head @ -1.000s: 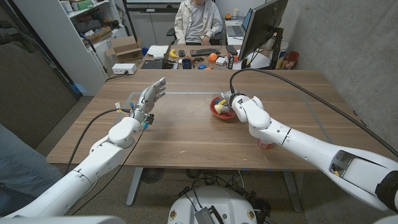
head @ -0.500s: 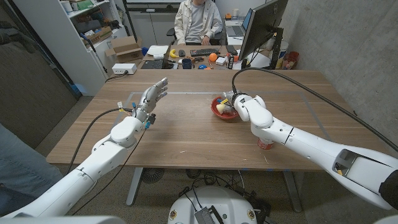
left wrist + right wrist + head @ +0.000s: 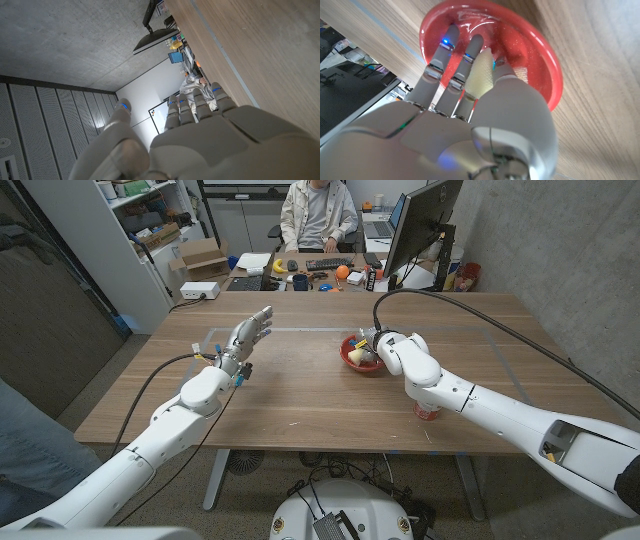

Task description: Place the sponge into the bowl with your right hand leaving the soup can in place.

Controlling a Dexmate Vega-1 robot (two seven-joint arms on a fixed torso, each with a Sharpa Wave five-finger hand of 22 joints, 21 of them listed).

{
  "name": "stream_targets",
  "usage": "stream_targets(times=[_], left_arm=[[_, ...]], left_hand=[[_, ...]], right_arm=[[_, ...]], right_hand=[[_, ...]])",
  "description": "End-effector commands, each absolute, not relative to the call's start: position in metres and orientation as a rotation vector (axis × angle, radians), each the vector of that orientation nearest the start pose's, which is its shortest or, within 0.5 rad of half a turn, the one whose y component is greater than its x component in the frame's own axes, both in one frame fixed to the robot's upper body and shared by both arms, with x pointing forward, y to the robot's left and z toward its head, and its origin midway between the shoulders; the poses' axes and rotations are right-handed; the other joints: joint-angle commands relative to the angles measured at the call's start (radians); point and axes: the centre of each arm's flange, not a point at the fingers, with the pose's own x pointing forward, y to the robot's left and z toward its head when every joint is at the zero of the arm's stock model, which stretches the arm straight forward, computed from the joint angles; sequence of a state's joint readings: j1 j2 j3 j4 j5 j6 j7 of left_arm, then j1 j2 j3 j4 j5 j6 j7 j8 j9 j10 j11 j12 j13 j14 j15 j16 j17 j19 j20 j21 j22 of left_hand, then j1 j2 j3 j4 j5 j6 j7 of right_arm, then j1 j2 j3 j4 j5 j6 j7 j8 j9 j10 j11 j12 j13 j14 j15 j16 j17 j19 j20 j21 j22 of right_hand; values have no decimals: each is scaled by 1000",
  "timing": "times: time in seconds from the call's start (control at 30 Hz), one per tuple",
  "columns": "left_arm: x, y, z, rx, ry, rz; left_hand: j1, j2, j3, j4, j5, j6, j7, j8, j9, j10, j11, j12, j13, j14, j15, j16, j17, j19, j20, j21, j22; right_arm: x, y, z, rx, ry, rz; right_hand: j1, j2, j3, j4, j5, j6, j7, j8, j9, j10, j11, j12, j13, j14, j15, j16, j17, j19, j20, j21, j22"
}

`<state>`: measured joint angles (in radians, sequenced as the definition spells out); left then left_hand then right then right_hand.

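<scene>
The right hand (image 3: 470, 85) still pinches the sponge (image 3: 481, 75), inside the red bowl (image 3: 545, 75).

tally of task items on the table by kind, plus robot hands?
bowl: 1 (red)
sponge: 1 (yellow, in the bowl, gripped by the right hand)
soup can: 1 (mostly hidden under the right arm)
robot hands: 2 (left hand holds nothing)
Total: 5

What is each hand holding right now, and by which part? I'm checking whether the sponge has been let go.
The right hand holds the sponge between its fingers, by its long sides, inside the bowl. The left hand holds nothing.
</scene>
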<state>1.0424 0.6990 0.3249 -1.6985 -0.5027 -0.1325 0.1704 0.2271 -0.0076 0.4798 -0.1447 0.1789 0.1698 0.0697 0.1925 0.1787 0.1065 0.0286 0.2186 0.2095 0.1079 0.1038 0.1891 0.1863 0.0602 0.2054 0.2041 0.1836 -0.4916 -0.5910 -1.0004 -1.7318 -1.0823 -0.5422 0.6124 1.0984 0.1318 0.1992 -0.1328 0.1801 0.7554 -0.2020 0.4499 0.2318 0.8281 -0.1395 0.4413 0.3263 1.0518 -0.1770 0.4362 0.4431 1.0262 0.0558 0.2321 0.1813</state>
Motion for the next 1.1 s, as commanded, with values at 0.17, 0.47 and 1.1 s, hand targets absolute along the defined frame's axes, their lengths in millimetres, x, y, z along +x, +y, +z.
stream_targets(times=[0.17,0.47,1.1], left_arm=[[588,283,-27,193,-587,-156],[588,285,-29,190,-586,-154],[592,286,-30,190,-580,-159]], left_hand=[[9,-2,-4,-3,-3,4,-3,1,5,4,-1,5,3,5,-1,7,3,1,5,0,3],[10,-2,-5,-3,-3,3,-3,0,5,5,0,5,3,6,-1,7,3,0,5,0,3],[12,-3,-6,-1,-3,3,-3,0,5,4,1,5,3,10,-1,8,4,1,6,0,3]], right_arm=[[614,-100,11,-1928,-259,88],[615,-98,12,-1926,-273,84],[615,-96,18,-1928,-254,94]], right_hand=[[-24,-27,-15,5,-7,-51,-8,-35,-5,-33,4,-14,6,0,-5,-4,4,6,8,0,3],[-97,-52,-48,36,-6,-69,-10,-60,-15,-37,15,-22,3,15,2,-17,-5,21,16,5,3],[-105,-65,-56,26,2,-223,-17,-158,-31,-184,88,-105,-15,-27,35,-54,-8,41,25,5,2]])
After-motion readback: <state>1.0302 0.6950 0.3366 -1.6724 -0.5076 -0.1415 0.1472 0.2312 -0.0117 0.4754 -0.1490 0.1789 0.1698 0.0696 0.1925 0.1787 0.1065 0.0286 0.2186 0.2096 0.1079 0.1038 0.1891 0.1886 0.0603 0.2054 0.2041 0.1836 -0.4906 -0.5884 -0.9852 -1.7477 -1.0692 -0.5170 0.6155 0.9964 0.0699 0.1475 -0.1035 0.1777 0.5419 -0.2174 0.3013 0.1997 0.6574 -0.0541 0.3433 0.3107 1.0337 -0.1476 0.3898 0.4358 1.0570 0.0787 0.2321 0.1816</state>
